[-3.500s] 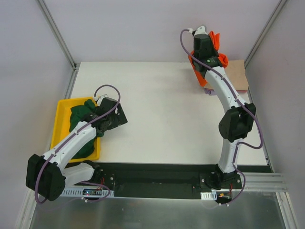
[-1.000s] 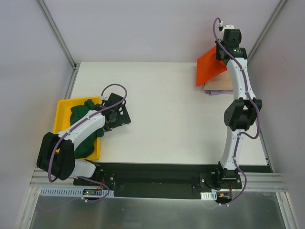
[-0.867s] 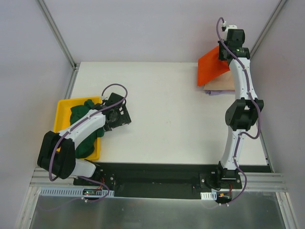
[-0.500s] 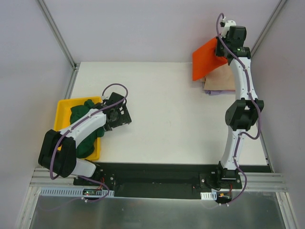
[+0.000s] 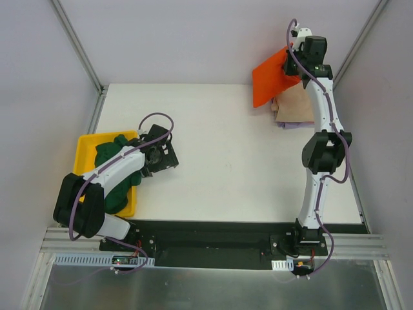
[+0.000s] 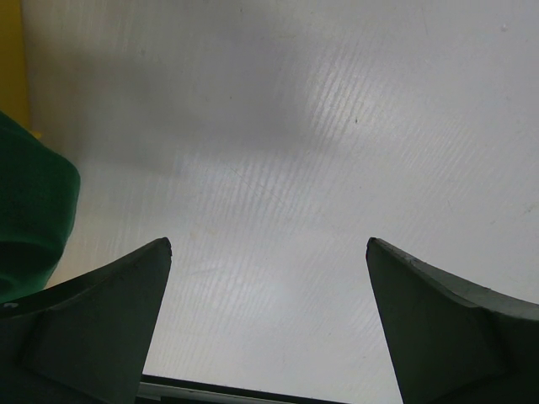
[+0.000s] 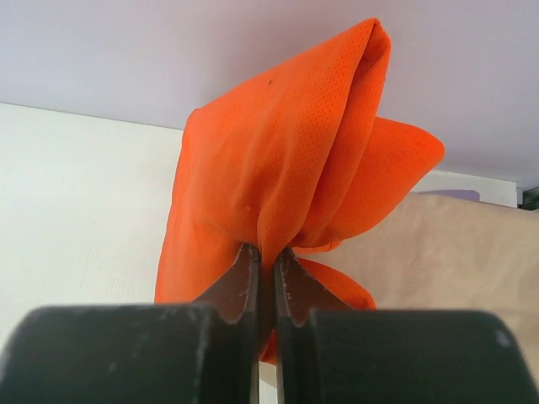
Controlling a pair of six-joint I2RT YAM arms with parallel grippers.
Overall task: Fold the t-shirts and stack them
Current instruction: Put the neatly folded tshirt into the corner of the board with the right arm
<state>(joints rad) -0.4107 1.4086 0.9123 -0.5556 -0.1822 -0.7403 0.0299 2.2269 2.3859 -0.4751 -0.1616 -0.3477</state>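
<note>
My right gripper [image 5: 298, 70] is shut on the orange-red t-shirt [image 5: 271, 77] and holds it lifted at the far right corner, above the folded tan t-shirt [image 5: 297, 106]. In the right wrist view the jaws [image 7: 267, 252] pinch a fold of the orange-red cloth [image 7: 278, 168], with the tan shirt [image 7: 455, 252] below. A pale purple shirt edge [image 5: 282, 124] shows under the tan one. The dark green t-shirt [image 5: 111, 171] lies bunched in the yellow tray [image 5: 85, 152]. My left gripper [image 5: 161, 155] is open and empty just right of the tray, over bare table [image 6: 269, 168]; green cloth [image 6: 29, 210] shows at its left.
The white table [image 5: 219, 155] is ringed by metal frame posts and grey walls. The yellow tray sits at the table's left edge. The black base rail [image 5: 213, 239] runs along the near edge.
My right gripper still holds the orange-red shirt up, a little lower than before, and the cloth still hangs over the stack's left side. The left arm has barely moved.
</note>
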